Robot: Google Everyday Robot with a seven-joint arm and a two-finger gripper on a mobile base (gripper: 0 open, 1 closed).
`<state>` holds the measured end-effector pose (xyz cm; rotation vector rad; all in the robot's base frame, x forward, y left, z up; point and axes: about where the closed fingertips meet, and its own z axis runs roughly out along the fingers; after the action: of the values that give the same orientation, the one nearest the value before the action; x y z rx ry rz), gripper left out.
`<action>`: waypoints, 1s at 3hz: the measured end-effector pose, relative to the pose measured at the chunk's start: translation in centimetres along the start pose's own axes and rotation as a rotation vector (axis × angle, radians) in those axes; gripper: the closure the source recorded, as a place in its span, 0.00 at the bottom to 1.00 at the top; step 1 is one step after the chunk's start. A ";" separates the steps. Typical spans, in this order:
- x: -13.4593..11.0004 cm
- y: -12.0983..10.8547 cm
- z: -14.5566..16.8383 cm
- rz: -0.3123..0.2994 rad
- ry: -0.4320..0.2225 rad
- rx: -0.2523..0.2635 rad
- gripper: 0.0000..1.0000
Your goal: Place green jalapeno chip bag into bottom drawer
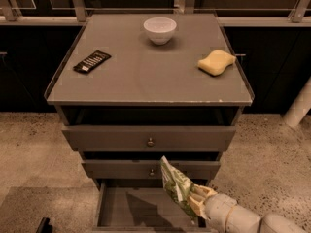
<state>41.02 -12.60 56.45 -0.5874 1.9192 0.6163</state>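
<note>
The green jalapeno chip bag (175,184), crinkled green and white foil, stands nearly upright in my gripper (195,201), which is shut on its lower right end. The gripper and bag hang over the right half of the bottom drawer (121,203), which is pulled out and shows a flat bare floor with the bag's shadow on it. My arm enters from the lower right corner. The bag's top reaches in front of the middle drawer's face.
Two wider drawers with round knobs (150,141) sit above, slightly pulled out. On the cabinet top (146,72) stand a white bowl (160,29), a yellow sponge (216,62) and a flat black remote-like bar (92,61). Speckled floor lies on both sides.
</note>
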 end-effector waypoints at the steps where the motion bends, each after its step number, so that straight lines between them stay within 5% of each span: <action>1: 2.9 -3.0 1.2 0.014 0.041 0.010 1.00; 3: 4.9 -4.6 2.4 0.055 0.070 -0.020 1.00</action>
<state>43.67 -15.16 50.37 -0.5777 2.0028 0.6577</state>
